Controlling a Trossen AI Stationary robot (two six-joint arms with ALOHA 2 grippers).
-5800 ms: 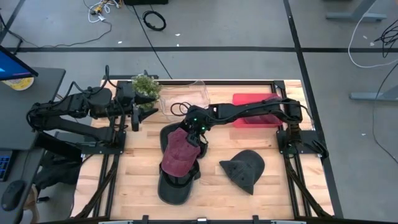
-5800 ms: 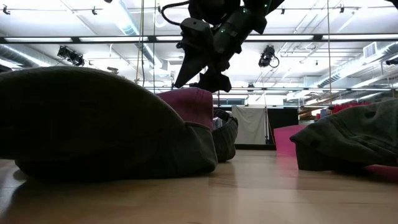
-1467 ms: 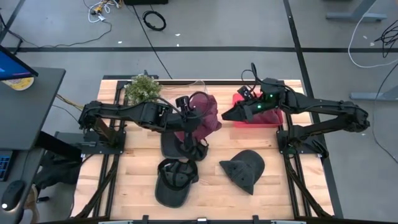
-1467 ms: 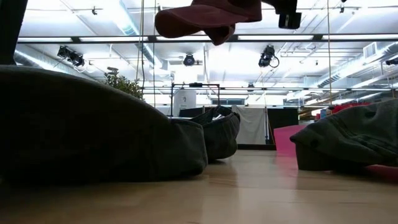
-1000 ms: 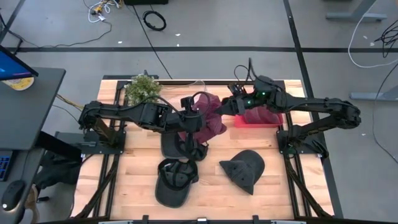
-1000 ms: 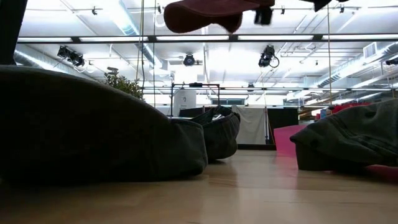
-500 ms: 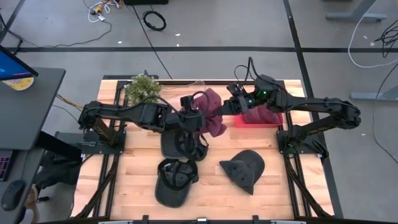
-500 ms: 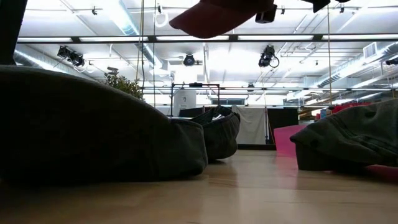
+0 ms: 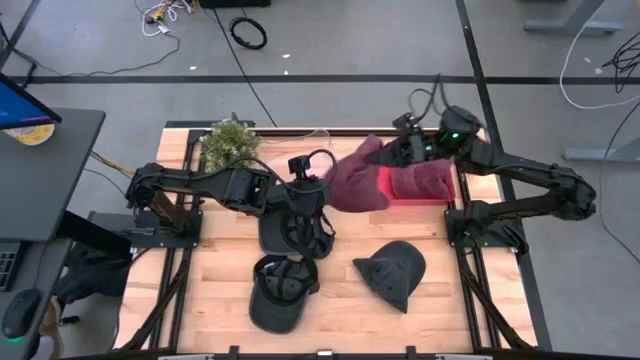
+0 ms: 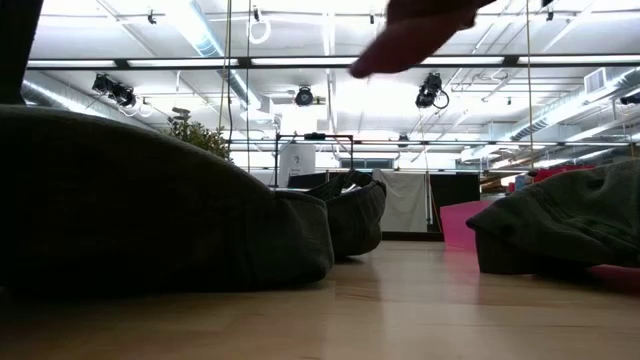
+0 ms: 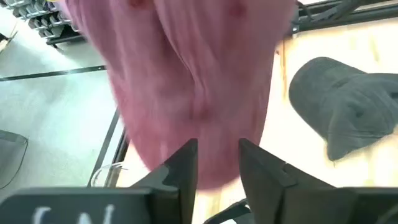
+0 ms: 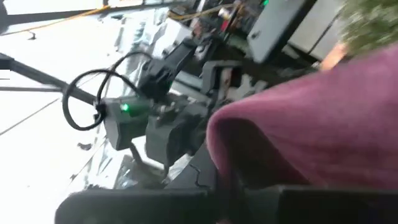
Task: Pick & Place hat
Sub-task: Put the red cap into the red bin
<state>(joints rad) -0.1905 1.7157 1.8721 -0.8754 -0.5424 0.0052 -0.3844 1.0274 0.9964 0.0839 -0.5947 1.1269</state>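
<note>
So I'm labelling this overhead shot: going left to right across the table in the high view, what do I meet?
Small green bushy plant → left gripper → maroon fabric hat held aloft → right gripper → flat red tray.

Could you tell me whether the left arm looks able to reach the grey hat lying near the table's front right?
Probably yes: the left gripper has let go of the maroon hat, which the right gripper holds, and nothing lies between it and the grey hat.
</note>
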